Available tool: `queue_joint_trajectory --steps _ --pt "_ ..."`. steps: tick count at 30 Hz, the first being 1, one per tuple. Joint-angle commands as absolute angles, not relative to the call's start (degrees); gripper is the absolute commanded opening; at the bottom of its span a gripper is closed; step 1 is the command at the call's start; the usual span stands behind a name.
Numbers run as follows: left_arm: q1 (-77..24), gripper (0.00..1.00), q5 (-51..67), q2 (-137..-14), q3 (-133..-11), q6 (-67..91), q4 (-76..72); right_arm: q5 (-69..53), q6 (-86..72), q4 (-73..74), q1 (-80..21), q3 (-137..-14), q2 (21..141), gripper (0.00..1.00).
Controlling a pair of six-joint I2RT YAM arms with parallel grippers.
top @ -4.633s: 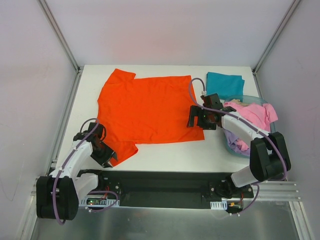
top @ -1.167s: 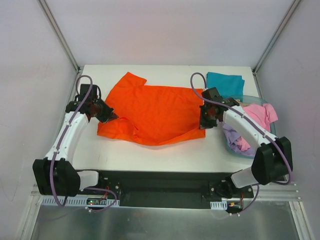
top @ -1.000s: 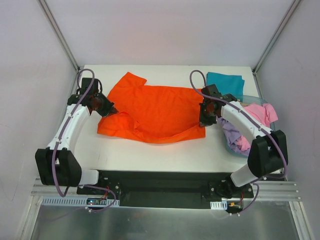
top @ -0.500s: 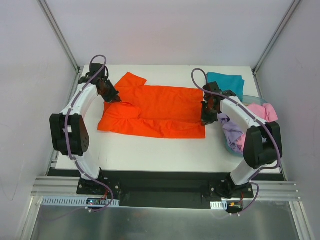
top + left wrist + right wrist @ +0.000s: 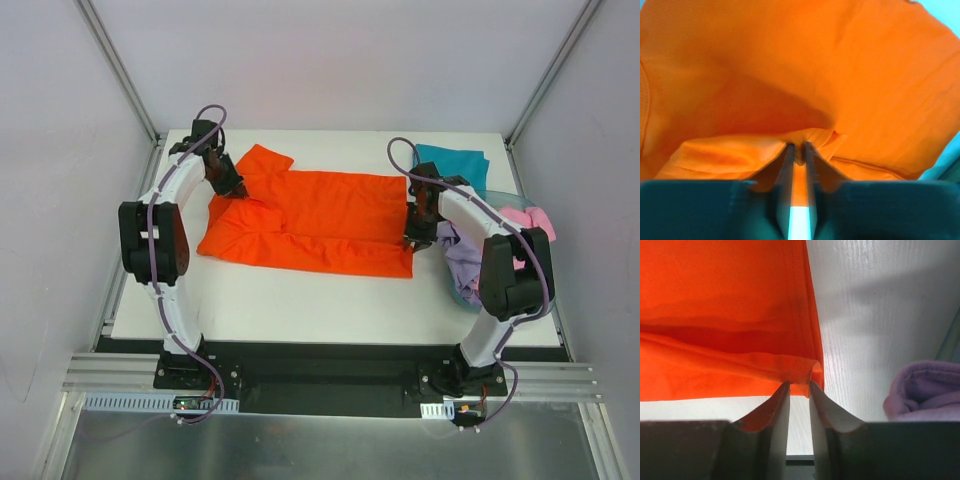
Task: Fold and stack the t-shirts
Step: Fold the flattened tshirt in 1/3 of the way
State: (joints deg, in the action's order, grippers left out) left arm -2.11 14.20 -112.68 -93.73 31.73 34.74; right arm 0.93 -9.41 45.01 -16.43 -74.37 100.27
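Note:
The bright orange-red t-shirt (image 5: 310, 222) lies folded lengthwise into a band across the middle of the table. My left gripper (image 5: 232, 190) is at the shirt's left end near a sleeve, shut on a small bunch of orange cloth (image 5: 799, 146). At the shirt's right end is my right gripper (image 5: 420, 238). Its jaws stand slightly apart (image 5: 799, 384), and the folded hem corner (image 5: 810, 371) lies at their tips on the table. A folded teal t-shirt (image 5: 450, 162) sits at the back right. The pink t-shirt (image 5: 528, 217) and the lavender one (image 5: 460, 262) are in the tub.
The translucent blue tub (image 5: 497, 196) stands at the table's right edge, partly beneath my right arm. In the right wrist view, lavender cloth (image 5: 925, 390) shows beside bare white table (image 5: 875, 315). Grey walls enclose the table on three sides.
The left arm carried the shirt's near edge toward the back, folding it into a narrower band. The left arm reached far back-left. The right jaws have parted a little.

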Motion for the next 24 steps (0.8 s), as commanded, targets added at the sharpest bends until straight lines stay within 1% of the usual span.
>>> queue_joint_trajectory --steps 1,2,3,4,5,6,7,8,9,11,14,18,20,24 --pt "-1.2 0.23 12.8 -114.2 -97.3 28.4 34.6 2.3 -10.8 47.2 -15.9 -77.4 100.5 0.37" --pt "-1.1 0.25 14.3 -114.6 -97.7 27.9 34.9 2.1 -10.7 47.2 -16.0 -77.7 100.5 0.43" --pt "-1.1 0.33 15.4 -114.7 -98.4 27.5 34.8 1.8 -10.5 47.4 -16.0 -78.0 100.3 0.49" --pt "-1.1 0.6 16.4 -114.7 -98.8 26.6 34.8 1.1 -10.2 47.4 -16.0 -78.6 99.6 0.65" --pt "-1.2 0.72 18.2 -114.5 -98.9 26.5 34.8 0.7 -9.7 47.3 -16.2 -78.6 99.3 0.7" --pt "-1.1 0.8 18.5 -114.2 -98.8 26.5 34.8 0.5 -9.6 47.4 -16.3 -78.6 98.6 0.73" --pt "-1.1 0.91 19.0 -113.0 -98.4 26.7 34.9 0.5 -9.5 47.3 -16.7 -78.2 97.7 0.86" --pt "-1.1 0.94 19.4 -112.2 -97.8 27.1 34.9 0.5 -9.0 46.9 -17.0 -78.0 97.0 0.99" --pt "-1.1 0.98 19.9 -110.5 -96.2 27.4 34.8 -1.3 -8.7 46.8 -17.6 -77.7 96.4 0.97" --pt "-1.2 0.99 20.0 -108.3 -93.8 28.3 34.8 -2.1 -8.3 46.3 -19.7 -76.6 94.9 0.97" --pt "-1.3 0.99 20.1 -103.3 -87.3 29.8 34.5 -4.1 -7.6 44.2 -23.0 -74.6 93.6 0.97" --pt "-1.2 0.99 20.3 -96.7 -75.7 32.2 33.0 -6.2 -8.4 42.4 -25.8 -73.3 93.9 0.97" --pt "-1.1 0.99 19.8 -95.5 -72.9 32.8 32.3 -7.3 -9.2 41.0 -26.6 -72.5 94.7 0.97" --pt "-0.4 0.99 14.6 -95.4 -67.9 33.1 32.1 -7.0 -10.4 40.5 -26.6 -70.8 97.7 0.97"
